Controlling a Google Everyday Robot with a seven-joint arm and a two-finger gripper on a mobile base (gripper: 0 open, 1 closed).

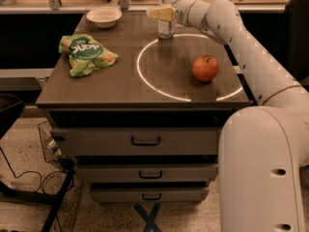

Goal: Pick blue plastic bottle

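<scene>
The gripper (163,13) is at the far side of the table (96,88), level with the middle of the upright bottle (166,29) and overlapping it; whether it is clamped on it I cannot tell. The bottle stands on the far edge of a white ring (141,74). An apple (205,68) sits nearer right, with a green bag (87,54) and a bowl (104,16) to the left.
</scene>
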